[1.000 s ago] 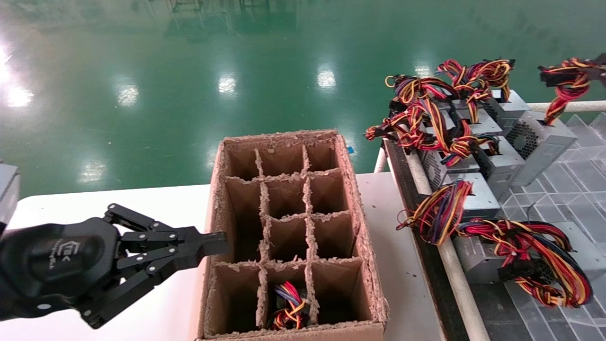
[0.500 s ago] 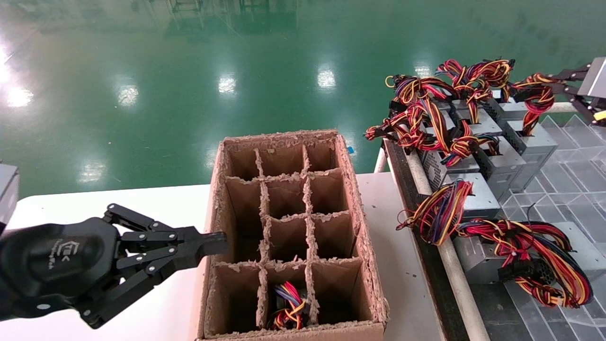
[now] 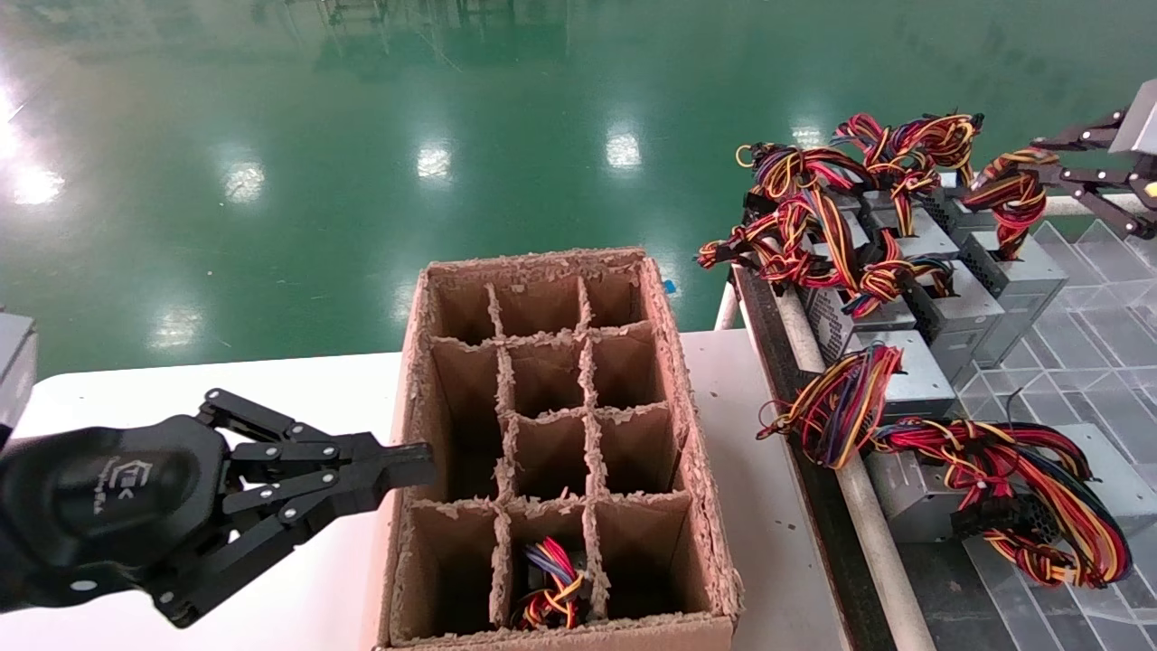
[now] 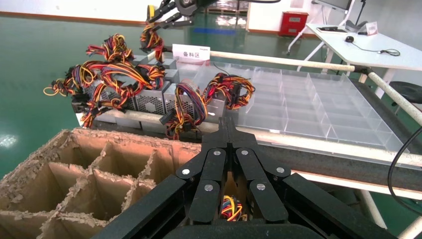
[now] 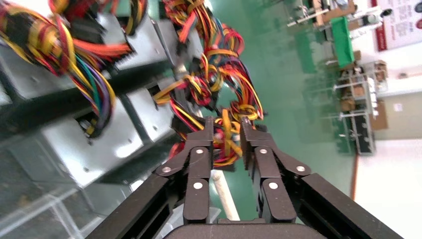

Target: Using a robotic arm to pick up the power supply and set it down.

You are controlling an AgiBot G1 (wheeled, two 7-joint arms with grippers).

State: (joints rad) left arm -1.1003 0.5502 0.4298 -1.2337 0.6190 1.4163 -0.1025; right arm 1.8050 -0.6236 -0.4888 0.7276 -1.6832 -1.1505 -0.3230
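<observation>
The power supply (image 3: 1017, 271), a grey metal box, stands on end in the row at the far right. Its red, yellow and black wire bundle (image 3: 1003, 194) sticks up from it. My right gripper (image 3: 1044, 165) hovers beside the bundle's top. In the right wrist view its fingers (image 5: 208, 130) stand apart with loose wires (image 5: 225, 134) running between the tips (image 5: 226, 127). My left gripper (image 3: 416, 459) is shut and empty, its tip at the left wall of the carton (image 3: 689, 452). The left wrist view shows that shut tip (image 4: 225, 130).
The divided cardboard carton holds one unit with blue and purple wires (image 3: 551, 586) in a near cell. More grey units with wire bundles (image 3: 841, 244) crowd the rack on the right. A clear partitioned tray (image 3: 1098, 357) lies beyond them, a white rail (image 3: 868, 533) along its edge.
One second ago the power supply hung tilted from my right gripper. It now stands in the row, and the gripper has moved left and down with it. My left arm has not moved.
</observation>
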